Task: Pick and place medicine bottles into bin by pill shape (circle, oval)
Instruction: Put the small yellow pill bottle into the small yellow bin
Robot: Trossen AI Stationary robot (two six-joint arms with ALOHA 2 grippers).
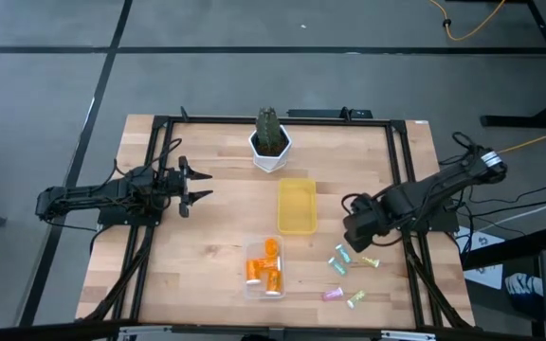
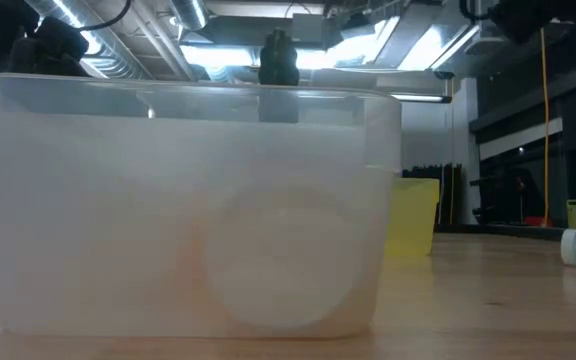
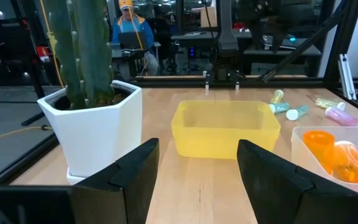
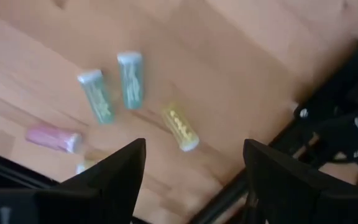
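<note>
The medicine bottles (image 4: 131, 80) lie loose on their sides on the tabletop (image 1: 216, 199), five pale ones in green, yellow and pink, just beneath my right jaws (image 1: 354, 234), which stand apart and empty. They look light, stiff and smooth, likely to roll, so I would close across the middle of a barrel, not the cap. Orange bottles (image 1: 265, 265) already sit in the clear bin (image 1: 250, 288); the yellow bin (image 1: 297, 206) beside it looks empty. My left jaws (image 1: 197, 185) wait apart too, well off, near the potted cactus (image 1: 270, 138).
</note>
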